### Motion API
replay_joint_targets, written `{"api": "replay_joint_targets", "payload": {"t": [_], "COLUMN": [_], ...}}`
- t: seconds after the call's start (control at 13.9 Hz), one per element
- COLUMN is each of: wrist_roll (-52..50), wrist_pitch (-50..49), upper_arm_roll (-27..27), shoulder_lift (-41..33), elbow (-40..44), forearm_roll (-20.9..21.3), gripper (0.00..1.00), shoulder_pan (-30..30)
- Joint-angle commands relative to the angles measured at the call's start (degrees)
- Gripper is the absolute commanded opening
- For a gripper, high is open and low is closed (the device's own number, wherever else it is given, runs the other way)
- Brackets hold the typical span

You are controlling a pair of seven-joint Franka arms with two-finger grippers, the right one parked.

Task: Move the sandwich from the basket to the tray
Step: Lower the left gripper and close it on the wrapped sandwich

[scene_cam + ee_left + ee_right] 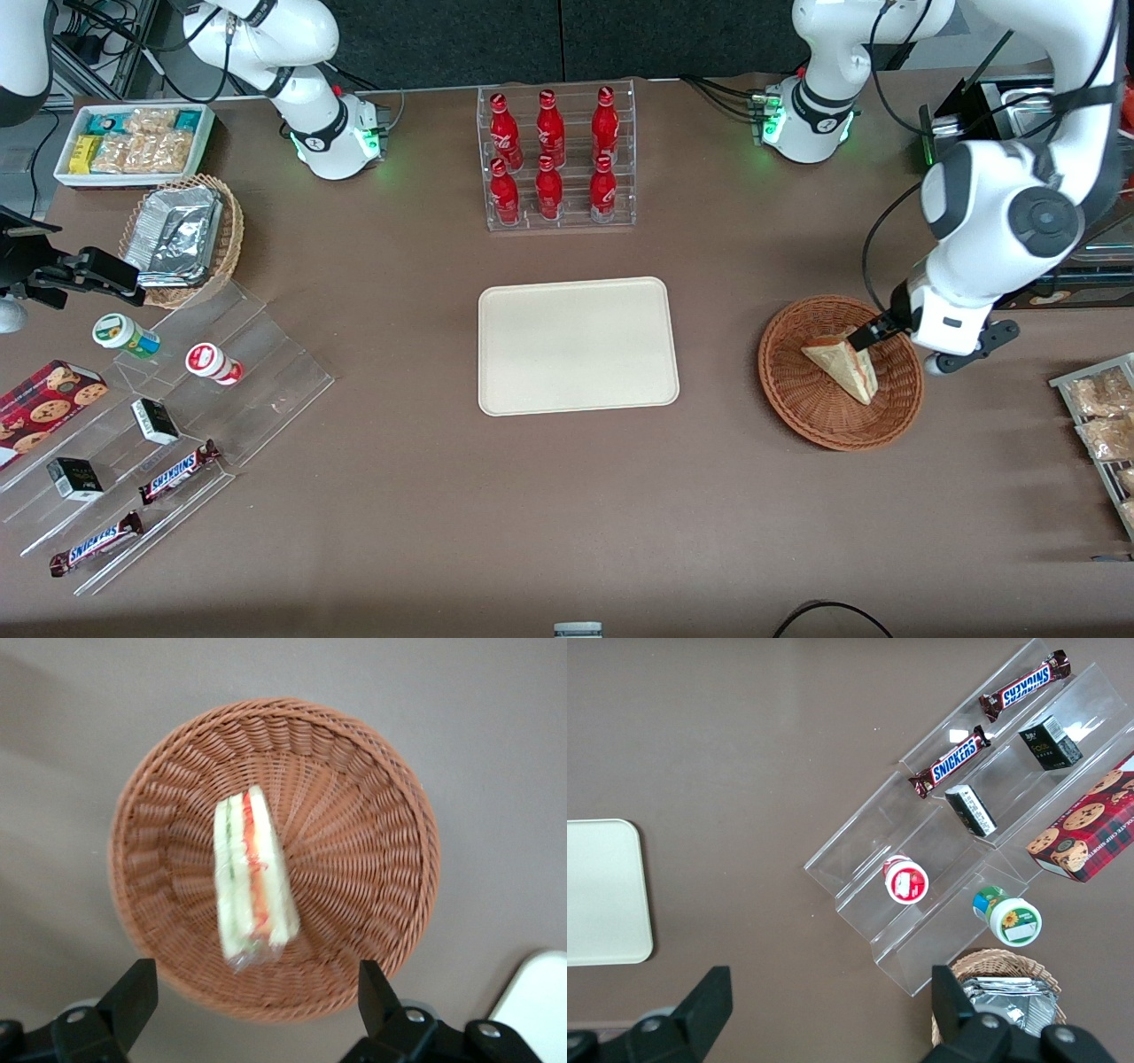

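The sandwich [842, 365], a pale wedge with a red and white filling stripe, lies in the reddish-brown wicker basket [797, 416] toward the working arm's end of the table. My gripper [864, 337] hangs open high above the basket, over the sandwich's end farther from the front camera. In the left wrist view the sandwich [252, 877] rests near the middle of the basket [372, 842], and the gripper [254, 983] stands wide open with nothing between its fingers. The cream tray [576, 346] lies bare at the table's middle; a corner of the tray [540, 992] shows beside the basket.
An acrylic rack of red bottles [554, 159] stands farther from the front camera than the tray. A wire rack of snack packets [1103, 416] sits beside the basket at the table's edge. Acrylic steps with snacks [177, 416] and a tan basket of foil trays [182, 235] lie toward the parked arm's end.
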Motion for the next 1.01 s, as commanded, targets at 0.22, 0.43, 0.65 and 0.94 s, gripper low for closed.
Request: {"api": "replay_joint_targets", "payload": {"t": [0.22, 0.43, 0.65, 0.94], "wrist_roll": [-9.53, -11.2, -12.69, -12.61], "wrist_pitch": [8.61, 10.81, 11.25, 10.99], "upper_arm_roll": [0.58, 0.93, 1.02, 1.02], "shoulder_lift": [5.72, 7.65, 7.75, 8.18], "elbow": [-3.81, -4.87, -5.31, -5.32], "forearm_roll": [0.82, 0.99, 1.17, 1.35], "gripper": [1.0, 1.0, 0.59, 0.0], "shoulder_pan": [-1.05, -0.97, -0.88, -0.88]}}
